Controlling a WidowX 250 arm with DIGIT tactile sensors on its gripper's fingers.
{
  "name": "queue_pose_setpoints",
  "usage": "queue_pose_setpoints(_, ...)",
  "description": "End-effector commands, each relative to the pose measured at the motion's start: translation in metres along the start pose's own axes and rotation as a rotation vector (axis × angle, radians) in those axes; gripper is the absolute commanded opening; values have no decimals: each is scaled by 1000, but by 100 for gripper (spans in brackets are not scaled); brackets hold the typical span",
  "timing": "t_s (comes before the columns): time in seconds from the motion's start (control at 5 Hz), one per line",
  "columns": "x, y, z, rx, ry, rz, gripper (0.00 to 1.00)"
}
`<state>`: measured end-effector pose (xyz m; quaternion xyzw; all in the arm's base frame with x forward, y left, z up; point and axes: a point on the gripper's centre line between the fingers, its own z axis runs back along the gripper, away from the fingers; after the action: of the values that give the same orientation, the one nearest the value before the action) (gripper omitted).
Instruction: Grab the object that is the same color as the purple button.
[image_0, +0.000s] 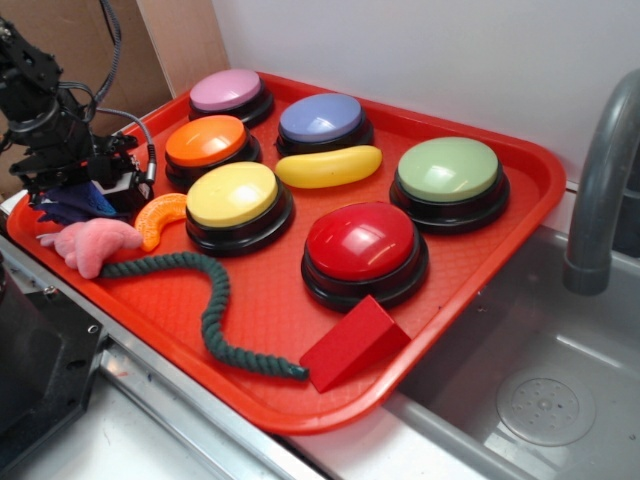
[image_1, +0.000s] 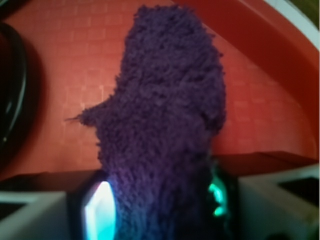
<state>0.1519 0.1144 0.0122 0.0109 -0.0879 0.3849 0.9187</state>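
The purple cloth scrap (image_1: 165, 125) fills the wrist view, its lower end pinched between my two fingers. In the exterior view it shows as a dark indigo patch (image_0: 72, 205) under my gripper (image_0: 80, 190) at the tray's far left corner, beside the pink plush toy (image_0: 90, 242). My gripper (image_1: 160, 205) is shut on the cloth. I cannot tell whether the cloth still touches the tray. The purple button (image_0: 322, 120), periwinkle top on a black base, stands at the tray's back, well to the right of my gripper.
The red tray (image_0: 480, 300) also holds pink (image_0: 228, 92), orange (image_0: 207, 143), yellow (image_0: 234, 197), green (image_0: 449, 172) and red (image_0: 361, 243) buttons, a yellow oblong (image_0: 328, 167), an orange gummy piece (image_0: 160, 216), a green rope (image_0: 215, 310) and a red wedge (image_0: 352, 342). A sink and faucet (image_0: 600, 190) lie right.
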Motion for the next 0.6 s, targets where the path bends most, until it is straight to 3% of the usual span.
queue_pose_setpoints(0.0,5,-8,44,6,-22,-62,0)
queue_pose_setpoints(0.2,0,-29,71,-16,13,-195,0)
queue_pose_setpoints(0.4,-16,-60,99,-37,9,-332,0)
